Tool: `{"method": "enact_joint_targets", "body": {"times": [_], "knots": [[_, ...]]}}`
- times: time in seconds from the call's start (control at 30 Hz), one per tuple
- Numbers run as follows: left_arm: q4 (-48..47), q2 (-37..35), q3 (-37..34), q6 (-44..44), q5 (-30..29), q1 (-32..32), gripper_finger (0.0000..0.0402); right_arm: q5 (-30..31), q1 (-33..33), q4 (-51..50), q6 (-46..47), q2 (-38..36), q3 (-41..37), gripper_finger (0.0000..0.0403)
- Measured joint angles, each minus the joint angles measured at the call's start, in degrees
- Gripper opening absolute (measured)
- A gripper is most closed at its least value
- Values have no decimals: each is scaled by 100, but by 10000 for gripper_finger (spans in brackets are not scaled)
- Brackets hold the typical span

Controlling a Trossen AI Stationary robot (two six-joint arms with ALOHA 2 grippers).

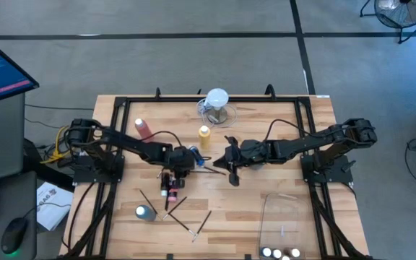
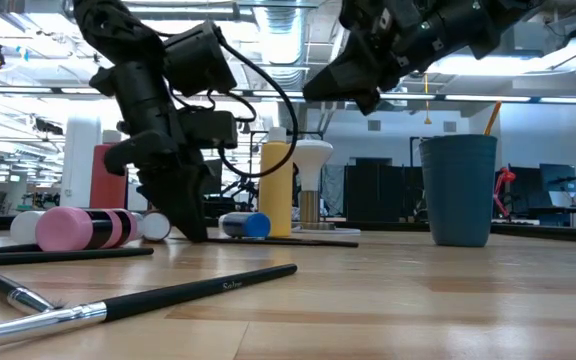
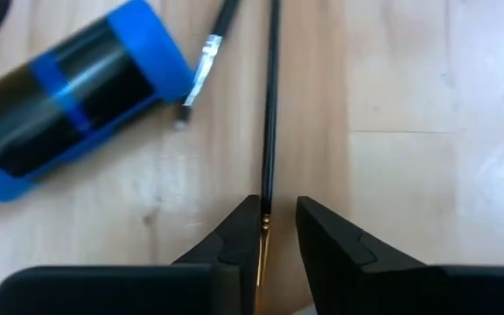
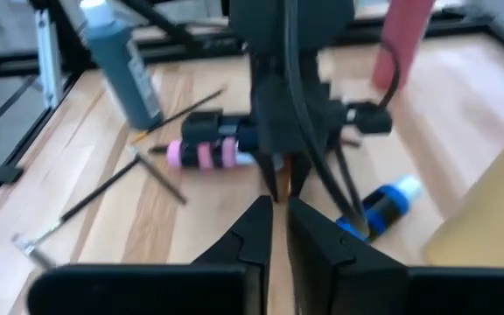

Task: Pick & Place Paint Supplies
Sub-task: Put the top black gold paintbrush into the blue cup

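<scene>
Between left gripper (image 3: 278, 229) fingers: thin paintbrush (image 3: 270, 105), pinched; right fingers closed, empty.

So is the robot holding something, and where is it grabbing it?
The left gripper pinches a thin dark paintbrush near its handle end, down on the table. The right gripper seems to hold nothing.
</scene>
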Motion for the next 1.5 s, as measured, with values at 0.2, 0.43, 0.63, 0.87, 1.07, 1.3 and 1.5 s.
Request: {"method": "enact_joint_targets", "body": {"times": [0.2, 0.43, 0.63, 0.87, 1.07, 1.3, 1.5], "knots": [[-4, 2, -2, -213, 21, -94, 69, -281, 7, -331, 6, 0, -2, 61], [-176, 3, 2, -309, 18, -112, 72, -279, 39, -584, 3, 0, -2, 99], [-191, 4, 2, -285, -147, -99, 72, -266, 38, -573, 3, 0, -2, 126], [-461, -2, 7, -320, -259, -28, 72, -266, 39, -572, 4, 0, -2, 149], [-550, -4, 9, -322, -265, 84, 72, -264, 39, -569, 6, 0, -2, 155], [-588, -4, 9, -324, -271, 135, 59, -264, 40, -569, 6, 0, -2, 150], [-600, -2, 9, -336, -299, 144, 18, -267, 233, -767, -639, 261, -7, 151]]}}
